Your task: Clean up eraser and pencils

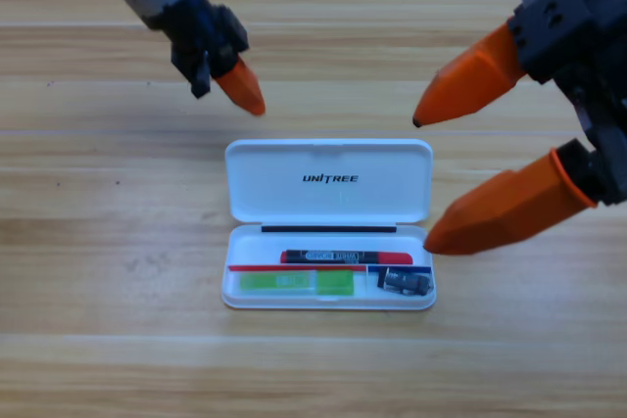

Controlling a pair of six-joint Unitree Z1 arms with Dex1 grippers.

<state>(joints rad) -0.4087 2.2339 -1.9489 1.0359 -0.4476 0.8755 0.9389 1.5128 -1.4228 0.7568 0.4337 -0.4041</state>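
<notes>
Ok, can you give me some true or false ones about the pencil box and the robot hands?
1. The white plastic case lies open on the wooden table. True.
2. The light green pencil lies on the table outside the case. False: it is inside the case's tray.
3. The black pencil with the red end lies in the case above the green one. True.
4. The small dark eraser is held by the right hand. False: it sits in the tray's right end, and that hand is open and holds nothing.
5. The left hand hangs above the lid's left corner. True.
</notes>
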